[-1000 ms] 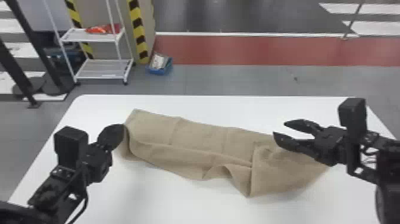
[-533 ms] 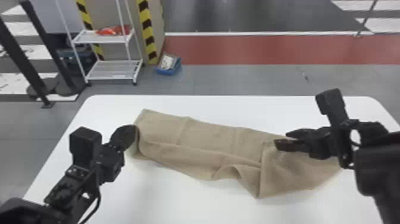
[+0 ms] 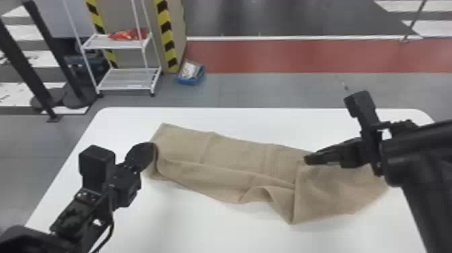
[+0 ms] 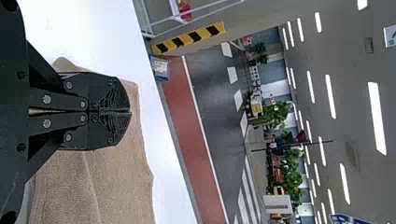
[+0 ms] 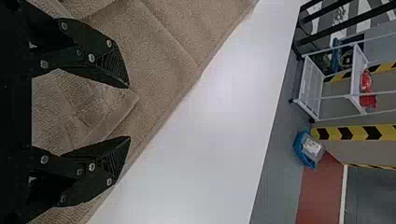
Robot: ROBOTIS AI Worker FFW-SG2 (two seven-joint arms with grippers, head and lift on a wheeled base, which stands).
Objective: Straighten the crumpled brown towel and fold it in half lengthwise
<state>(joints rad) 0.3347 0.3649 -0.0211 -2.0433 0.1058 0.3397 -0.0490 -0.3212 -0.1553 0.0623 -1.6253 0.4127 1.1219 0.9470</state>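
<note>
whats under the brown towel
The white table, showing along the near and far edges of the brown towel. The part beneath is covered, so anything caught there cannot be seen.

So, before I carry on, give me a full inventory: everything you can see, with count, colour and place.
brown towel: one, brown, lengthways across the table, partly rumpled
table: one, white, under the towel
wheeled rack: one, white, beyond the table, left
red item: one, rack's upper shelf
blue container: one, floor, right of the rack
striped strips: two, yellow and black, by the rack
posts: two, black, far left
floor band: one, red, beyond the table
plants: several, green, far background
ceiling lights: many, white, overhead
left gripper: one, black, shut, at the towel's left end
right gripper: one, black, open, over the towel's right part
</note>
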